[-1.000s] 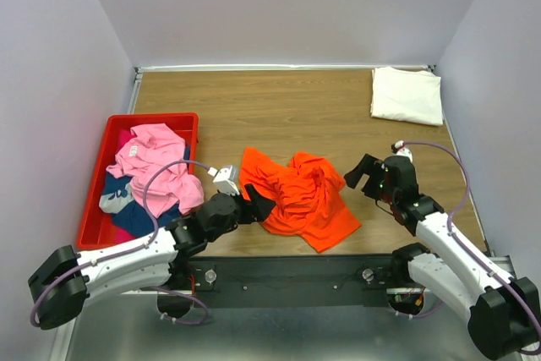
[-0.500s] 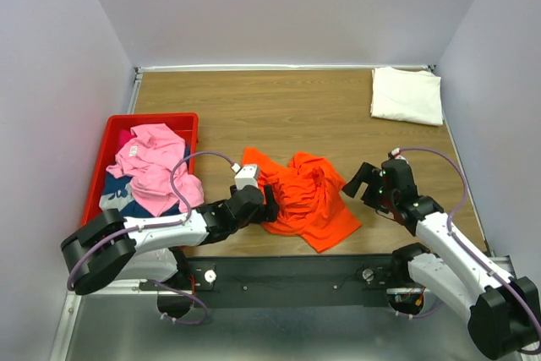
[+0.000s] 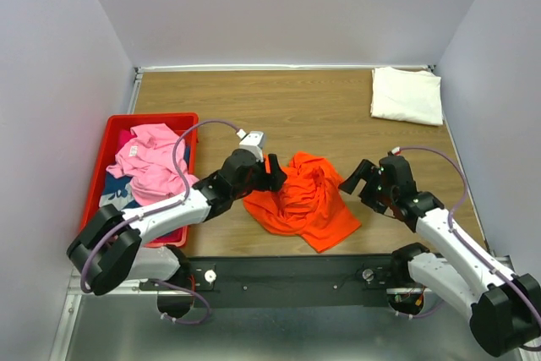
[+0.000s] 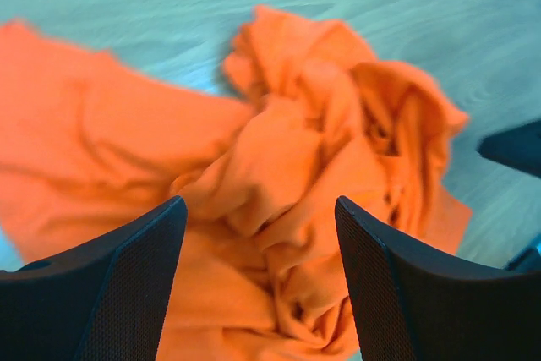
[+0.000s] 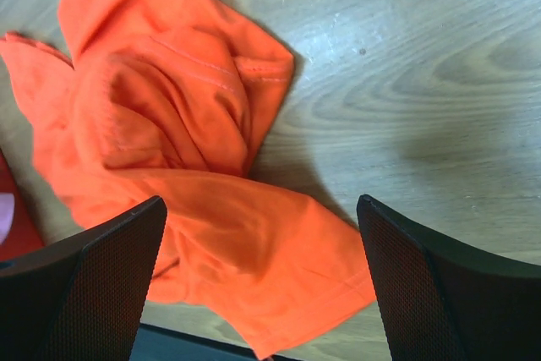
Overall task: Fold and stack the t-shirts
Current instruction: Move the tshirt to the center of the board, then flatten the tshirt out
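Wood-grain table (image 3: 279,107) is enclosed by pale walls on three sides. Near its front edge an orange t-shirt (image 3: 308,205) is left crumpled in a loose heap (no part of it is folded). The left gripper (image 3: 273,173) is held at the heap's left edge with its jaws spread wide, and nothing is clamped between them. From the left wrist camera, bunched orange folds are seen directly ahead of and below the two black fingers (image 4: 110,285); whether the cloth is touched cannot be told. The right gripper (image 3: 359,179) is likewise fully spread and nothing is held in it. The orange heap is found just off its left side, close to the fingertips but apart from them. From the right wrist camera, a flat corner of the shirt is seen beneath and between the fingers (image 5: 84,285), with bare wood ahead and to the right.

Well behind the left gripper, off its left side, a red bin (image 3: 106,137) is set at the table's edge. A pink t-shirt (image 3: 152,166) is piled in it, and a dark blue t-shirt (image 3: 114,200) is partly buried under that. Far ahead of the right gripper, in the back right corner, a cream-white t-shirt (image 3: 407,95) is laid folded flat.
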### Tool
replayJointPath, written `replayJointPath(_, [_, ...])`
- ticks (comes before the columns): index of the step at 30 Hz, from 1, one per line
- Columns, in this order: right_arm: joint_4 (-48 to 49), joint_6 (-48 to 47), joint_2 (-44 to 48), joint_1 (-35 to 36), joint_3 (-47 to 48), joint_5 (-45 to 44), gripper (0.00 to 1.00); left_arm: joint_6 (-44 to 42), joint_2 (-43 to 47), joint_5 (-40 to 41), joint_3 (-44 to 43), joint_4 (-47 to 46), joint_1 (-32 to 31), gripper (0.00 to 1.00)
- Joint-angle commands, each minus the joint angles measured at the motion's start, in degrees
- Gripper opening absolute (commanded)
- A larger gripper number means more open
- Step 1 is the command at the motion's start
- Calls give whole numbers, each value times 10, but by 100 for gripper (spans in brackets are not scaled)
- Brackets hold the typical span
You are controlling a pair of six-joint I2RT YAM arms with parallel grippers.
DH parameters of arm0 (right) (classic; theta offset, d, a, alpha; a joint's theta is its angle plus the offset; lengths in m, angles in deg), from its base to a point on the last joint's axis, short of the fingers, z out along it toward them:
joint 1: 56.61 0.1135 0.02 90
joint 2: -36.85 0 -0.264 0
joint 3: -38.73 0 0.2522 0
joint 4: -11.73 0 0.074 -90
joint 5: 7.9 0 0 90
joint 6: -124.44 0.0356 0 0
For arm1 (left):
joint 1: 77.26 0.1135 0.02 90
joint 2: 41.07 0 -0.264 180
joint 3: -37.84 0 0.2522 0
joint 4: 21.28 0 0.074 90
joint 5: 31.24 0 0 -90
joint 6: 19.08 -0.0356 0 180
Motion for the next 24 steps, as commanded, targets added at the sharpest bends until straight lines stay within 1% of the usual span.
replayJointPath(1, [-25,36,-43,25,52,-61,100,-82,-44,-121,-51,-19,5,78])
replayJointPath(3, [-35,47,-69,61,66,-78,100,-84,-70,-168,-61,-23,7,78])
replayJointPath(6, [-59,79,-121,125,87,-126,100,-71,-88,-228,-52,-67,7,78])
replayJointPath(7, [-66,95,-137,141,95,-135,100,-64,-92,-234,-45,-85,7,78])
replayJointPath(8, [-80,103,-160,175,110,-153,100,-63,-99,-238,-42,-92,7,78])
replayJointPath(11, [-98,129,-192,220,128,-175,100,-58,-109,-221,-36,-101,7,78])
replayJointPath(14, [-108,135,-191,227,125,-174,100,-53,-125,-220,-34,-108,7,78])
replayJointPath(19, [-134,152,-125,229,96,-190,100,-49,-153,-214,-36,-121,7,76])
replayJointPath(24, [-243,170,-86,229,102,-228,100,-36,-177,-215,-51,-134,7,74])
